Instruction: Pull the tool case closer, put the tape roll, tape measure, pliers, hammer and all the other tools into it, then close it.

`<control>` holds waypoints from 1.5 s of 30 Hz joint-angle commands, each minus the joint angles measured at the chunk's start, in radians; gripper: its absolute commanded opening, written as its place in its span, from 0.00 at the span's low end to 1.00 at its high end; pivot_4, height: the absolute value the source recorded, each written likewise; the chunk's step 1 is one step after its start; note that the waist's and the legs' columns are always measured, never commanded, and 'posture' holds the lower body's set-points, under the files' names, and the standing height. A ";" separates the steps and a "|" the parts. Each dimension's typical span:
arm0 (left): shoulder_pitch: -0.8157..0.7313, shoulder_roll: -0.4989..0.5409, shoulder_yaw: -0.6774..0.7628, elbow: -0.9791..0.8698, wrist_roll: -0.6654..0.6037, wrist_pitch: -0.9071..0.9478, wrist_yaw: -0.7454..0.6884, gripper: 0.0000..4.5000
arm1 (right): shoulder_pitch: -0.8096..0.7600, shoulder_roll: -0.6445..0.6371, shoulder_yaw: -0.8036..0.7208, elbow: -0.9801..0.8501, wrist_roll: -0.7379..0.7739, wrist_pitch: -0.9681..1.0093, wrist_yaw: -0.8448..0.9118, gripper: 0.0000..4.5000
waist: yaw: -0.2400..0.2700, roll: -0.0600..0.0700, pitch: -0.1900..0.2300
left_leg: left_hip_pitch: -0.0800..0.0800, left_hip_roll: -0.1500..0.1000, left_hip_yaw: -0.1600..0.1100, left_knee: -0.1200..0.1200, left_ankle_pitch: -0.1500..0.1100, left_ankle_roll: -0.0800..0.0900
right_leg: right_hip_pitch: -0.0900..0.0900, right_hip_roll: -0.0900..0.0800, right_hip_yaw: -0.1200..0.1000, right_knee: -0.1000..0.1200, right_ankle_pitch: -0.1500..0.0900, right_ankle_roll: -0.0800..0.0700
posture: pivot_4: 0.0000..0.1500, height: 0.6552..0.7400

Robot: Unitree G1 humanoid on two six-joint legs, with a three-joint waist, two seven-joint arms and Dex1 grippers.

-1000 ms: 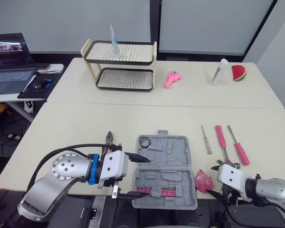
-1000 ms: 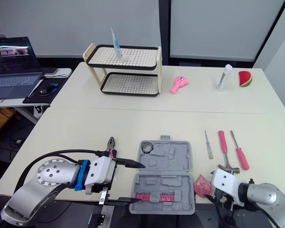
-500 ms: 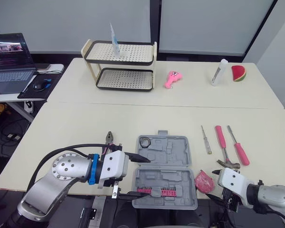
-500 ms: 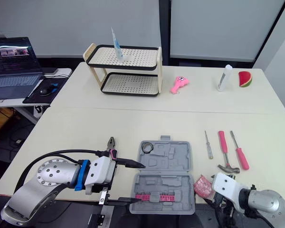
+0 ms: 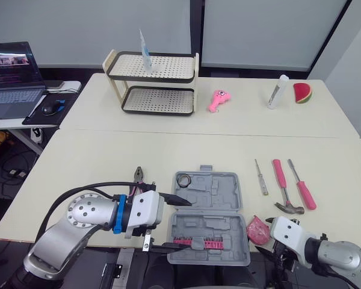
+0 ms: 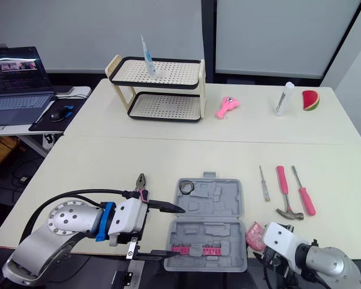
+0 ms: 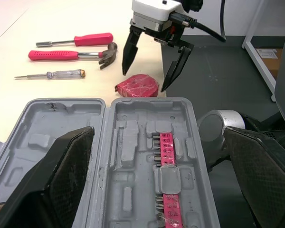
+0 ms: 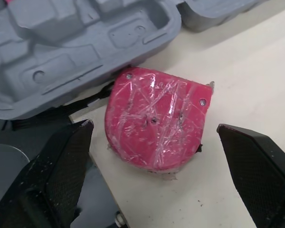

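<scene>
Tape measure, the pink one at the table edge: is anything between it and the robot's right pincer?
Nothing visible does. The right pincer hangs open just over the tape measure, its two fingers spread to either side of it. The open tool case lies beside the tape measure, not in between.

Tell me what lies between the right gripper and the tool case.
The pink tape measure lies there, beside the open tool case, in front of the right gripper; both wrist views show it.
</scene>
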 commanded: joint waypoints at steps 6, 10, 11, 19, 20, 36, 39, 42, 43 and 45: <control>-0.018 -0.005 -0.008 -0.016 -0.011 -0.007 -0.008 1.00 | -0.025 0.026 0.008 -0.001 -0.004 0.036 -0.024 0.99 | 0.000 0.000 0.000 | 0.000 0.000 0.000 0.000 0.000 0.000 | 0.000 0.000 0.000 0.000 0.000 0.000 | 1.00 0.87; -0.018 -0.007 -0.009 -0.017 -0.011 -0.007 -0.007 1.00 | -0.044 0.044 0.022 -0.017 0.004 0.061 -0.024 0.99 | 0.000 0.000 0.000 | 0.000 0.000 0.000 0.000 0.000 0.000 | 0.000 0.000 0.000 0.000 0.000 0.000 | 1.00 0.87; -0.018 -0.008 -0.010 -0.017 -0.010 -0.007 -0.007 1.00 | -0.046 0.047 0.026 -0.021 0.003 0.069 -0.025 0.99 | 0.000 0.000 0.000 | 0.000 0.000 0.000 0.000 0.000 0.000 | 0.000 0.000 0.000 0.000 0.000 0.000 | 1.00 0.87; -0.018 -0.010 -0.011 -0.016 -0.007 -0.008 -0.006 1.00 | -0.056 0.061 0.058 -0.025 -0.019 0.111 -0.051 0.91 | 0.000 0.000 0.000 | 0.000 0.000 0.000 0.000 0.000 0.000 | 0.000 0.000 0.000 0.000 0.000 0.000 | 1.00 0.87; -0.018 -0.010 -0.011 -0.015 -0.007 -0.008 -0.005 1.00 | -0.058 0.061 0.060 -0.026 -0.018 0.113 -0.053 0.86 | 0.000 0.000 0.000 | 0.000 0.000 0.000 0.000 0.000 0.000 | 0.000 0.000 0.000 0.000 0.000 0.000 | 1.00 0.87; -0.021 -0.010 -0.017 -0.003 -0.003 -0.011 -0.008 1.00 | -0.208 -0.248 0.001 0.137 0.030 -0.194 0.260 0.69 | -0.004 0.001 0.001 | 0.001 0.000 0.001 0.000 0.000 0.000 | 0.000 0.000 -0.001 0.000 0.000 0.000 | 1.00 0.87; -0.025 -0.011 -0.018 0.002 -0.001 -0.014 -0.009 1.00 | -0.262 -0.302 0.024 0.223 0.030 -0.308 0.330 0.69 | -0.003 0.001 0.001 | 0.000 0.000 0.000 0.000 0.000 0.000 | 0.000 0.000 -0.001 0.000 0.000 0.000 | 1.00 0.87; -0.021 -0.011 -0.017 -0.001 0.000 -0.013 -0.006 1.00 | -0.333 -0.329 0.059 0.315 0.012 -0.407 0.394 0.69 | -0.004 0.001 0.001 | 0.000 0.000 0.001 0.000 0.000 0.000 | 0.000 0.000 0.000 0.000 0.000 0.000 | 1.00 0.87; -0.016 -0.010 -0.016 -0.006 -0.001 -0.013 -0.004 1.00 | -0.360 -0.333 0.074 0.340 0.007 -0.429 0.416 0.69 | -0.006 0.001 0.001 | 0.000 0.000 0.001 0.000 0.000 0.000 | 0.000 0.000 0.000 0.000 0.000 0.000 | 1.00 0.87; -0.009 -0.009 -0.014 -0.012 -0.002 -0.010 0.000 1.00 | -0.397 -0.330 0.091 0.371 0.004 -0.450 0.443 0.69 | -0.007 0.001 0.001 | 0.000 0.000 0.001 0.001 0.000 0.000 | 0.000 0.000 0.000 0.000 0.000 0.000 | 1.00 0.87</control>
